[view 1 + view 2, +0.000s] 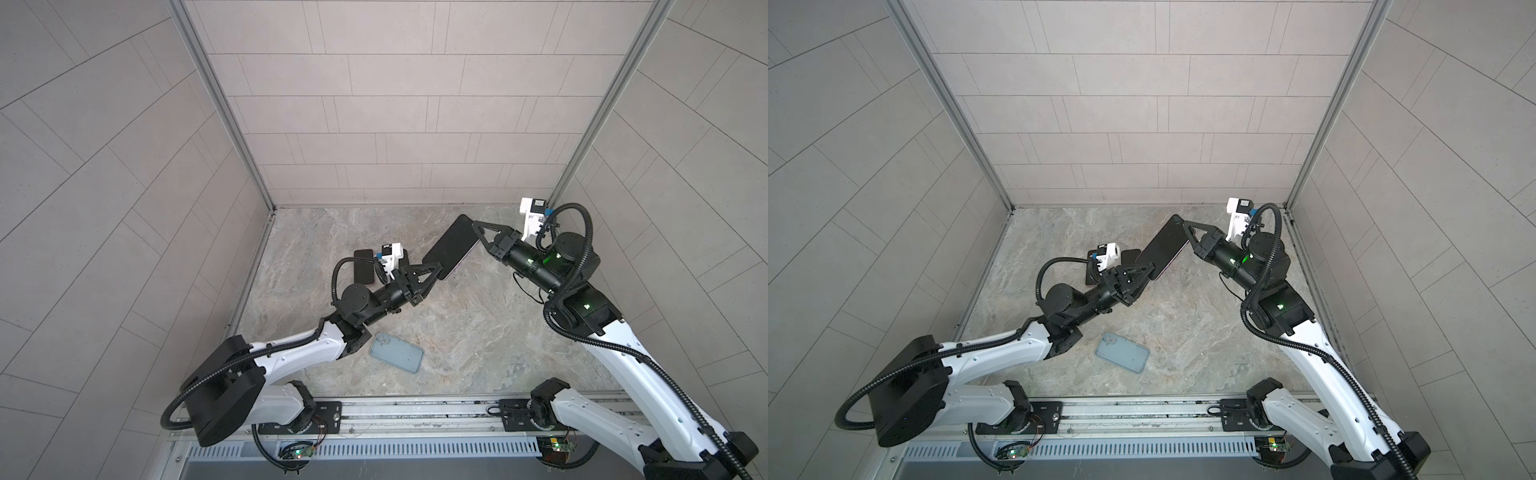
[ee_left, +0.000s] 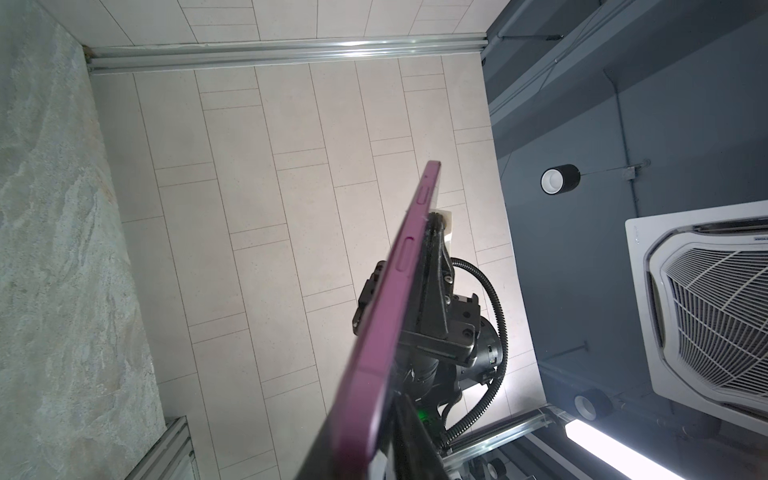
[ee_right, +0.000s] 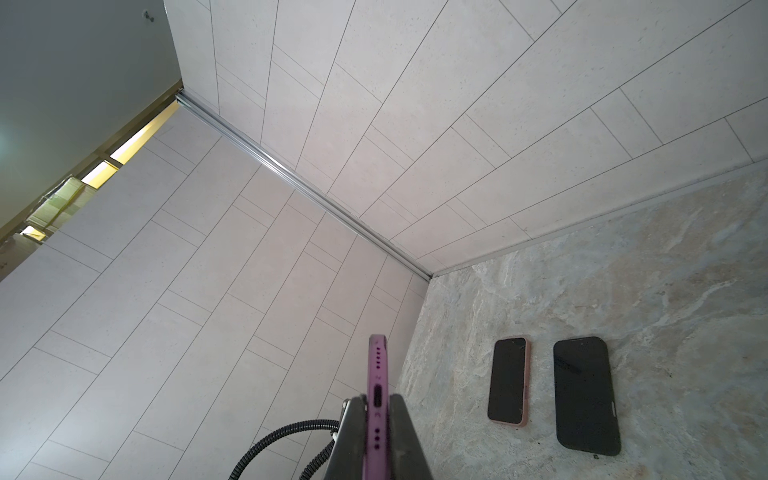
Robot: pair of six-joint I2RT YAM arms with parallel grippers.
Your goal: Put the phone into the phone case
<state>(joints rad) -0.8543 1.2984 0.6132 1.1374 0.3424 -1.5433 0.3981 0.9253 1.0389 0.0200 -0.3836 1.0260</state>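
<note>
status: purple slim phone point(image 1: 451, 247) is in the air, far of centre, tilted, dark face toward the top camera, pinched at both ends
- right gripper point(image 1: 478, 228) is clamped on the far-right end; the right wrist view shows both fingers point(image 3: 405, 440) tight on the port edge
- left gripper point(image 1: 434, 268) has its jaws closed on the near-left end; in the left wrist view the phone's edge runs straight out of it
- pale blue-grey soft phone case point(image 1: 397, 354) lies flat on the grey marble-look tabletop point(image 1: 478, 332), near-left of centre, well apart from the phone, camera cutout at its far-left end

my read: this is a mid-air handover or regrip. To do it well:
- release 1 claw only, and only once the other grip is firm; no pulling or twisting between the 2 arms
- port end sits in the right claw, so the camera end should be at the left one; line that end up with the cutout before descending
- seat 1 end first, then press the other down
- case looks light and may slide, so pin it with the free claw

count:
- 3 phones: 1 purple held, 1 bare black phone point(image 3: 586, 395) and 1 phone in a pink case point(image 3: 509, 380) side by side on the table, far left
- 1 loose case
- 2 grippers, both on the phone
</note>
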